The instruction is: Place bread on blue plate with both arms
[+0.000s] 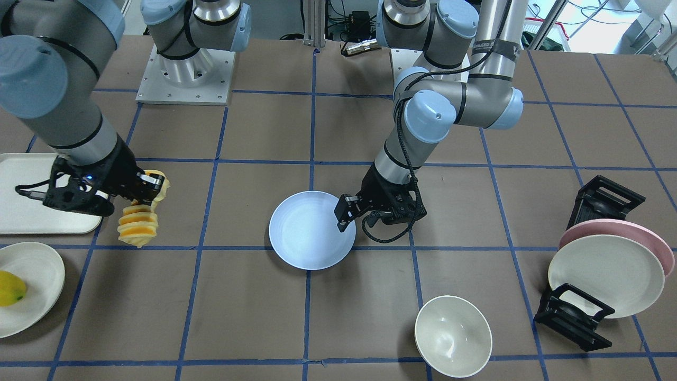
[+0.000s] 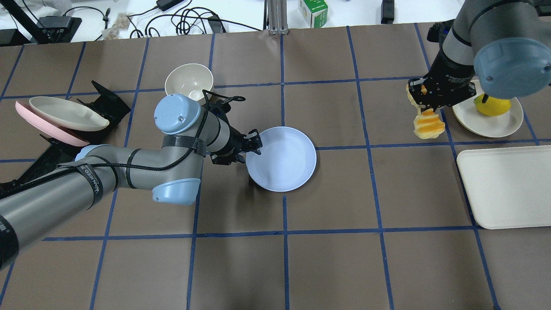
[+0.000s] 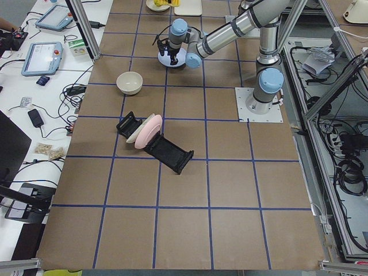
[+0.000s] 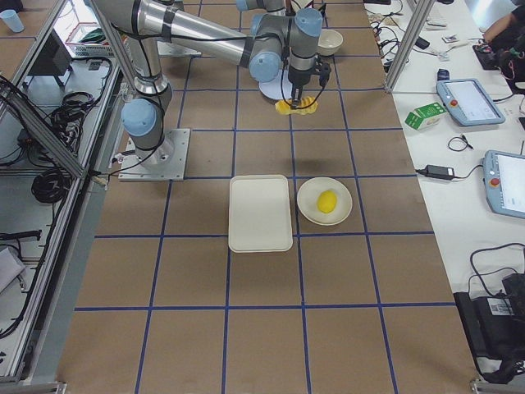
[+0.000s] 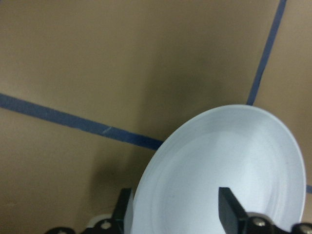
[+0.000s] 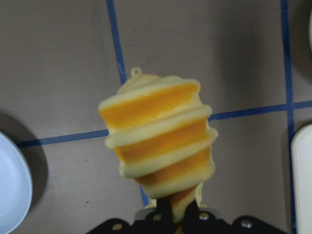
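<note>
**Bread aloft at frame left, blue plate at frame centre**

Positions are from the front-facing view unless another view is named.

- Surface [image 1: 254, 317]: brown, ruled into squares by blue tape, and it carries everything below.
- Right arm [image 1: 53, 79]: fills the upper left corner, with its wrist angled down toward the left-centre.
- Left arm [image 1: 449, 106]: comes down from the top, right of centre. The elbow is folded and the wrist slants down-left to the plate's edge.
- Tray [image 1: 21, 180]: a cream rounded rectangle at the left edge, partly hidden under the right wrist.
- Black rack [image 1: 571, 317]: at the right edge. A cream plate [image 1: 608, 275] leans in it, with a pink plate [image 1: 653, 241] just behind.
- Blue plate [image 1: 307, 233]: mid-frame, sitting over a tape crossing. I cannot tell whether it lies quite flat or slightly tipped.
- White plate [image 1: 37, 264]: lower left corner, with a yellow fruit [image 1: 10, 288] on it.
- Bowl [image 1: 453, 336]: cream, at the bottom right of centre, well apart from the blue plate.
- Bread [image 1: 138, 227]: hangs end-down, clear of the surface. It is just right of the tray's lower corner and up-right of the white plate, well apart from the blue plate.
- Right fingers [image 1: 149, 182]: clenched on the bread's middle. In the right wrist view the loaf's pinched middle is squeezed between them at bottom centre.
- Left fingers [image 5: 228, 209]: spread and released, straddling the plate's right-hand rim. In the left wrist view one sits over the plate's inside at lower right, and the other is just outside the edge at lower left.
</note>
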`<action>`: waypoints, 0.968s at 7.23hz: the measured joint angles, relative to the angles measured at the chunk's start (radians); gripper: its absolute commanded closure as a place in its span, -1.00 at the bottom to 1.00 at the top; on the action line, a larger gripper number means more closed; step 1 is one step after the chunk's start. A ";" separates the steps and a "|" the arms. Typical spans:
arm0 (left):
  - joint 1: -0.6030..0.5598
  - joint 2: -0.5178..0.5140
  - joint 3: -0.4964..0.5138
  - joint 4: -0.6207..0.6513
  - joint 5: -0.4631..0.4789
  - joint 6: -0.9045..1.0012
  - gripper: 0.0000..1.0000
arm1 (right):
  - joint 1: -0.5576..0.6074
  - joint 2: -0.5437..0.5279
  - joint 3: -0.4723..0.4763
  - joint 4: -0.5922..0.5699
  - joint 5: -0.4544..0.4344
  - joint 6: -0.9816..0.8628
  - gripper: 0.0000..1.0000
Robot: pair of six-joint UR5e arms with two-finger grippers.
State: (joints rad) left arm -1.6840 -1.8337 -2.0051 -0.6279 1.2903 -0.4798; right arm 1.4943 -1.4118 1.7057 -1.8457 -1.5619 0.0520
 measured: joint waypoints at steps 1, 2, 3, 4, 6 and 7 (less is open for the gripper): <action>0.039 0.040 0.071 -0.150 0.002 0.096 -1.00 | 0.064 0.020 -0.001 -0.024 0.008 0.066 1.00; 0.075 0.080 0.158 -0.319 0.031 0.220 -1.00 | 0.136 0.046 -0.002 -0.056 0.011 0.136 1.00; 0.094 0.119 0.247 -0.483 0.100 0.339 -1.00 | 0.212 0.078 -0.002 -0.098 0.012 0.212 1.00; 0.100 0.158 0.335 -0.652 0.165 0.411 -1.00 | 0.287 0.124 -0.002 -0.160 0.012 0.304 1.00; 0.100 0.221 0.465 -0.889 0.234 0.486 -1.00 | 0.403 0.221 -0.002 -0.286 0.011 0.450 1.00; 0.101 0.239 0.489 -0.938 0.255 0.535 -1.00 | 0.433 0.258 -0.002 -0.329 0.011 0.488 1.00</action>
State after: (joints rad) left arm -1.5833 -1.5950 -1.5164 -1.5654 1.5456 0.0548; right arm 1.9275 -1.1535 1.7039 -2.1747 -1.5505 0.5402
